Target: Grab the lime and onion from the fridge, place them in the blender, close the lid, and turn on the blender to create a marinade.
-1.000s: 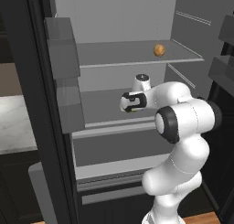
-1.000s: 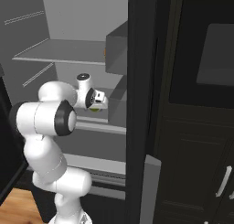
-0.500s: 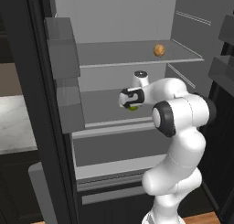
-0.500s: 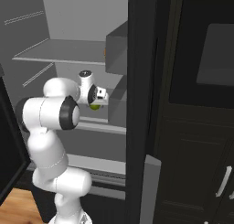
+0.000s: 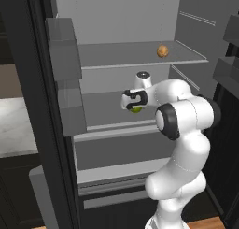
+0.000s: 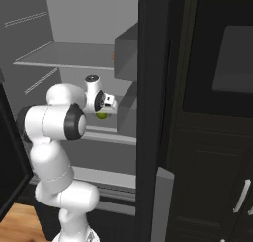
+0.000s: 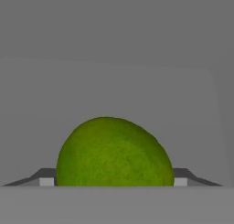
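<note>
- The gripper sits around the lime, one finger tip at each side; whether they actually press it, I cannot tell.
- The lime lies on the fridge's middle shelf.

no readable text anywhere (no labels, brands or numbers).

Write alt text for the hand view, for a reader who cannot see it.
A bright green lime sits close up between the gripper, one dark fingertip at each of its sides. Behind it lie a flat grey shelf and the grey back wall of the fridge.
</note>
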You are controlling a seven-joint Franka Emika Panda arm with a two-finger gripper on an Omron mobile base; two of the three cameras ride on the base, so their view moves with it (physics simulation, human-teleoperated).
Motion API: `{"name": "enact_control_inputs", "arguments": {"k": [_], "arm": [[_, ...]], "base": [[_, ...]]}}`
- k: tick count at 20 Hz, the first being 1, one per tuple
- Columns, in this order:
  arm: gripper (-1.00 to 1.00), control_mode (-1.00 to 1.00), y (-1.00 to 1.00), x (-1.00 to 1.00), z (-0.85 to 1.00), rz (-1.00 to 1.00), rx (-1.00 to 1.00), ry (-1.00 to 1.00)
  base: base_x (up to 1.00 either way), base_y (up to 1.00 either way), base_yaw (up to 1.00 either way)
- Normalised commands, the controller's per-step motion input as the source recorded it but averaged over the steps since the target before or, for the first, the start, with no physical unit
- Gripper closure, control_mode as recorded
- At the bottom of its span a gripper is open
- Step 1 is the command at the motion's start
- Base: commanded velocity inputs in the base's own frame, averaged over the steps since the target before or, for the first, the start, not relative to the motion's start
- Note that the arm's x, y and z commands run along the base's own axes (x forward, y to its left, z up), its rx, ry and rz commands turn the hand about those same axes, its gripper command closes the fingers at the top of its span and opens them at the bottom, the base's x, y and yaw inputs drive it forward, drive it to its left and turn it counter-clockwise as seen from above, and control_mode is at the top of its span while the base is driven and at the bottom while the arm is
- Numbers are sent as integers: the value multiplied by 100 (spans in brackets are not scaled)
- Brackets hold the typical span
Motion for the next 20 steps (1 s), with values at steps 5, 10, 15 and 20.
{"name": "enact_control_inputs", "arguments": {"k": [5,10,15,20], "arm": [[100,-100,9,-95,-1,0,0,-7],[100,-100,7,-100,47,0,0,0],[100,-100,0,-100,60,0,0,0],[100,-100,0,-100,59,0,1,0]], "base": [[0,0,0],[0,0,0],[0,0,0],[0,0,0]]}}
